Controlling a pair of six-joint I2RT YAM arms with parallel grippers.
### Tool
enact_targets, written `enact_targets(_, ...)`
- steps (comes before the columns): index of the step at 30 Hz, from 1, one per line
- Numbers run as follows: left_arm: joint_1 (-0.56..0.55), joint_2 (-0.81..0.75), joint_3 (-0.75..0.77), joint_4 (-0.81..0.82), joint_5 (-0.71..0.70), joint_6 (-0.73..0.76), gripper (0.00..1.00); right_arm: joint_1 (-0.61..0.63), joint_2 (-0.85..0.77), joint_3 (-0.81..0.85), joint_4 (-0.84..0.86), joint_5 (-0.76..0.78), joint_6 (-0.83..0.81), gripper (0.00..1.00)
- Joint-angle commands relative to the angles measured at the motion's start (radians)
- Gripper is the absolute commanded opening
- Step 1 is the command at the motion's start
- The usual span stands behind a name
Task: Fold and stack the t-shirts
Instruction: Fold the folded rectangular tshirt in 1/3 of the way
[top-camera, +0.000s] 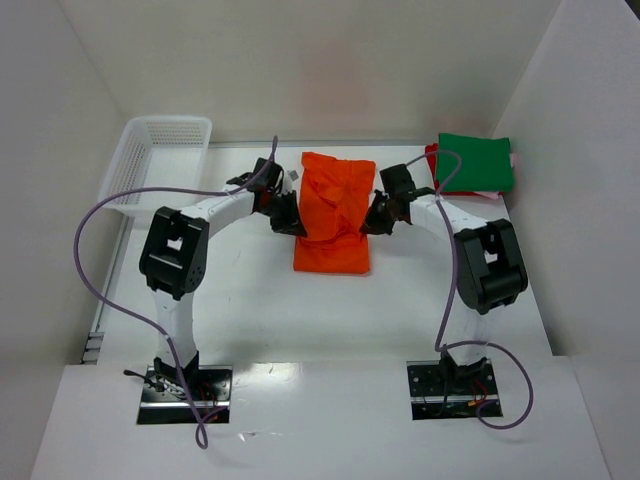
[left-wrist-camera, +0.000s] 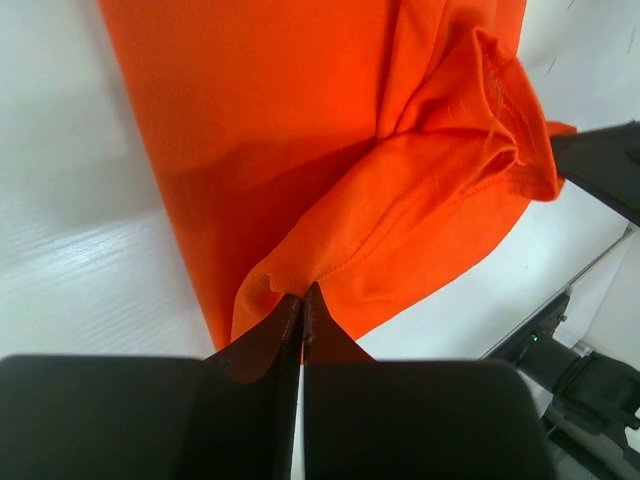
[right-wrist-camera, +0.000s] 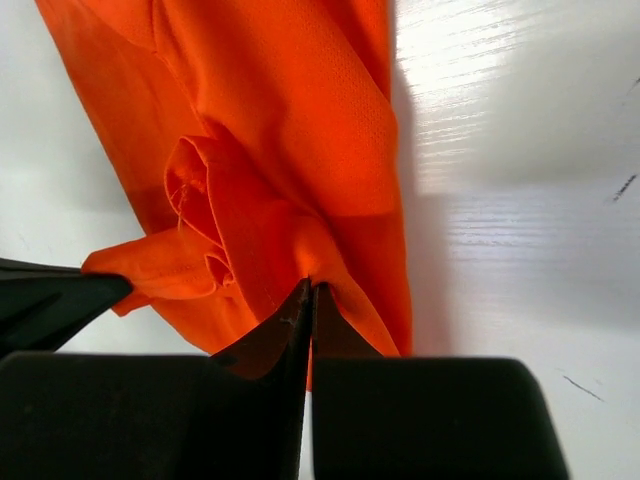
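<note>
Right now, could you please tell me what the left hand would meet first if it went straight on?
The orange t-shirt: the left hand is shut on its edge, and more bunched cloth lies straight ahead. The right hand seems to sit beyond it, though depth is unclear.

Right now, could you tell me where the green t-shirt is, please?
In the top view, the green t-shirt sits at the far right corner of the table, atop a red t-shirt and a pink t-shirt, right of the orange t-shirt.
</note>
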Motion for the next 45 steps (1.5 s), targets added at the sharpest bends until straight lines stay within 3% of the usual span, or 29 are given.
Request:
enact_targets(1,0.001,0.028,0.046,-0.011,0.046,0.037,0.03,-0.003,0.04,0.064,0.046,-0.029,-0.019,0.03)
enact_targets(8,0.028,0.068,0.079,-0.021,0.056,0.047,0.04,-0.003,0.086,0.143,0.035,-0.008,-0.048,0.07)
enact_targets(11,0.037,0.09,0.108,-0.021,0.056,0.047,0.1,-0.003,0.106,0.17,0.035,0.001,-0.048,0.08)
enact_targets(13,0.048,0.101,0.132,-0.021,0.056,0.047,0.17,-0.003,0.115,0.183,0.026,0.002,-0.048,0.1)
enact_targets(14,0.048,0.101,0.147,-0.021,0.065,0.047,0.28,-0.003,0.127,0.193,0.026,0.012,-0.048,0.12)
enact_targets(17,0.059,0.121,0.158,-0.021,0.075,0.056,0.43,-0.003,0.149,0.203,0.016,0.031,-0.057,0.2)
enact_targets(22,0.08,0.121,0.178,-0.001,0.075,0.065,0.71,-0.003,0.149,0.193,0.026,0.049,-0.057,0.41)
enact_targets(28,0.128,0.064,0.157,0.045,0.114,0.087,0.87,-0.022,0.091,0.193,0.082,0.067,-0.048,0.49)
enact_targets(35,0.149,-0.06,0.064,0.072,0.16,0.105,0.87,-0.032,0.016,0.232,0.081,0.051,-0.057,0.51)
enact_targets(38,0.14,-0.149,-0.022,0.113,0.16,0.105,0.87,-0.032,-0.065,0.149,0.096,0.051,-0.057,0.48)
enact_targets(41,0.104,-0.232,-0.131,0.147,0.16,0.105,0.81,-0.032,-0.132,0.056,0.125,0.051,-0.057,0.37)
enact_targets(42,0.093,-0.25,-0.157,0.171,0.16,0.094,0.79,-0.032,-0.173,0.036,0.148,0.034,-0.057,0.27)
enact_targets(45,0.036,-0.291,-0.243,0.217,0.16,0.085,0.53,-0.023,-0.215,-0.029,0.158,-0.018,-0.057,0.17)
